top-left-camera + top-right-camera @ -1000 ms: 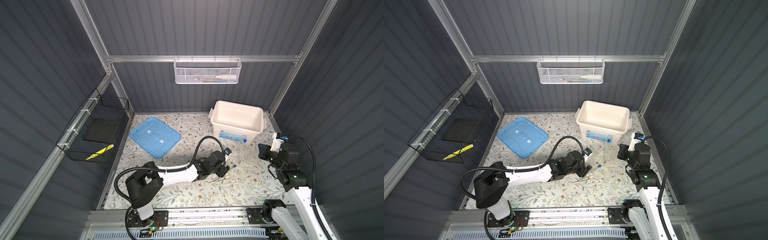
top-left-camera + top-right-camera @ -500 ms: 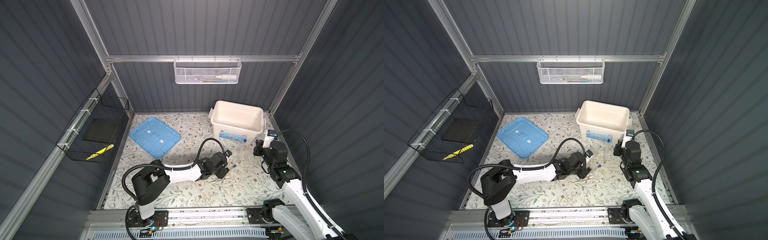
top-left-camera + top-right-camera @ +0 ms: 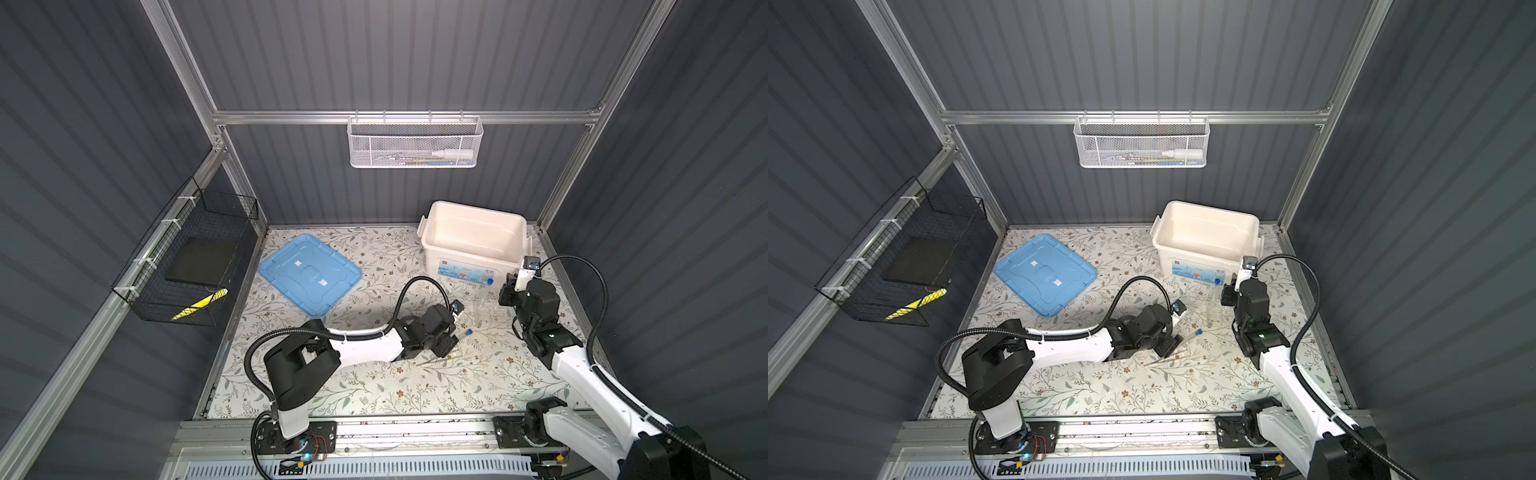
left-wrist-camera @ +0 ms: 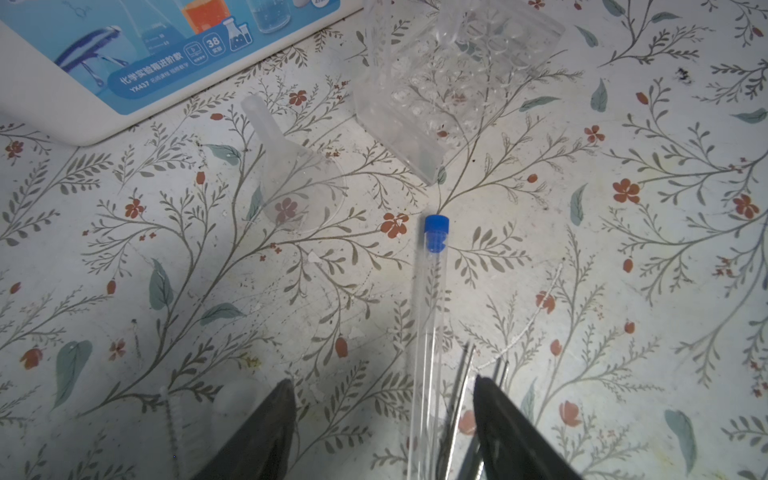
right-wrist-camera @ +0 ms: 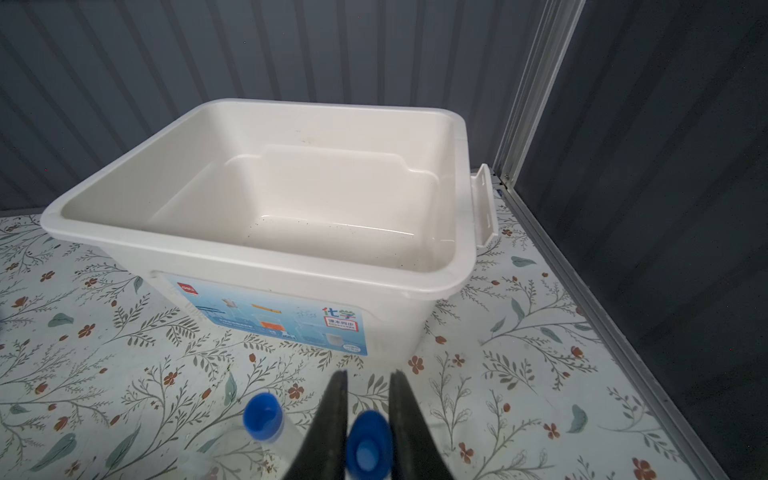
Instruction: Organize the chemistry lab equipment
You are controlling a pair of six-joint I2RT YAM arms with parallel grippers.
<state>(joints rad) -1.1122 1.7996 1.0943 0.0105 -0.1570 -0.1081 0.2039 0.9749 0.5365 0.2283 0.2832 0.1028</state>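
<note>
Left tool (image 4: pixel 382 380) hangs spread over the lying tube (image 4: pixel 430 311); I'd centre it and dodge the tweezers (image 4: pixel 462 374) before closing. Right tool (image 5: pixel 368 378) pinches a capped tube (image 5: pixel 369 444).

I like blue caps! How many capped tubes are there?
3 slim clear blue-capped test tubes: one lying on the floral table, one upright at the clear rack, one gripped by the right end effector.
</note>
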